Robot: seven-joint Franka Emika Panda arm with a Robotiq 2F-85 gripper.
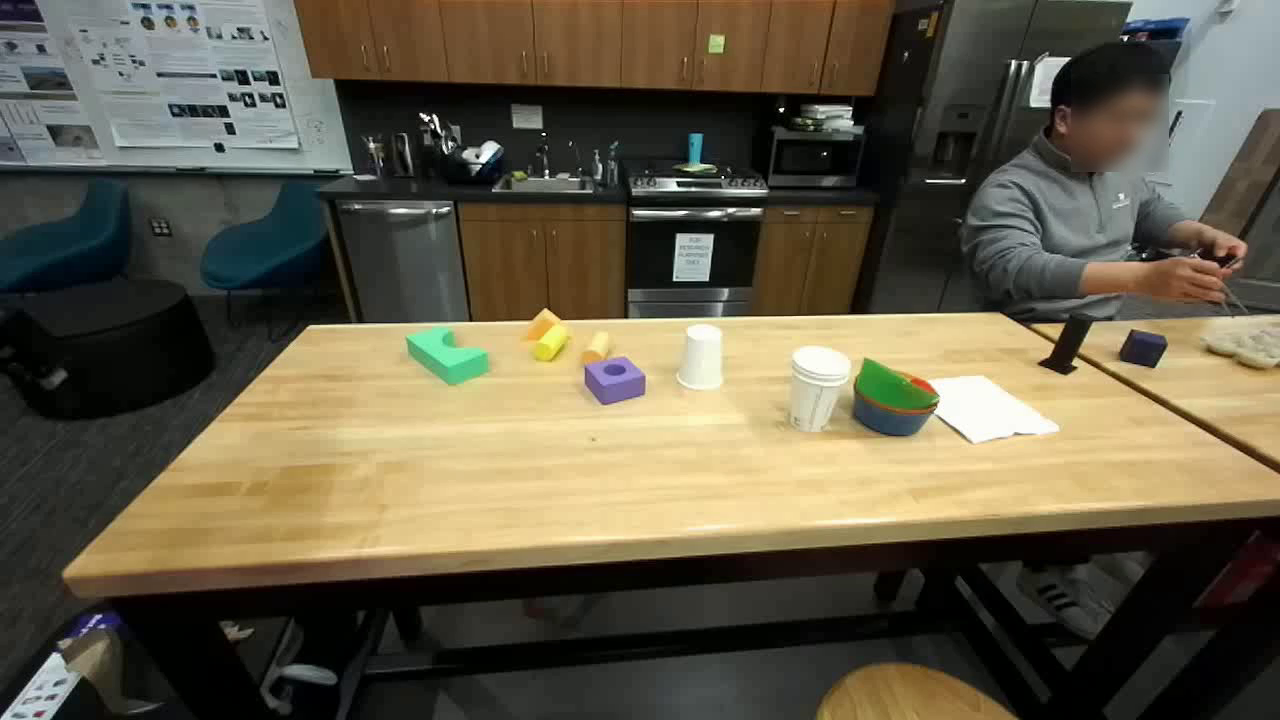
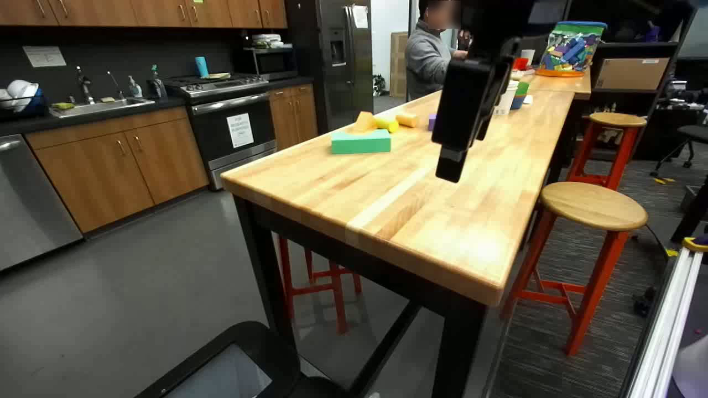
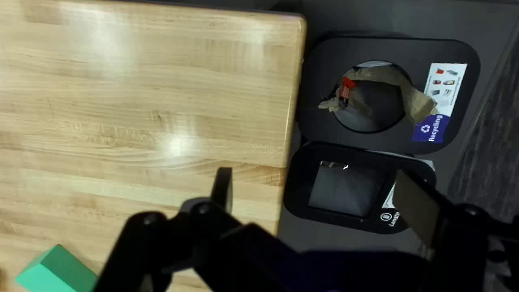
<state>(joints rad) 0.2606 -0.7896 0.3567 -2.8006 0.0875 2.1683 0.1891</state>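
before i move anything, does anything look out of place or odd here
Yes: in the wrist view, what looks like crumpled brown paper pokes out of the recycling bin and over its top, rather than sitting inside. Also, a white cup stands upside down, unlike the upright stacked cups.

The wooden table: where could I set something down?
In an exterior view, the table is bare along its near side, back to the purple block and stacked cups. A smaller gap parts that block from the green block. Crowded: yellow and orange blocks, and the bowls between those cups and paper.
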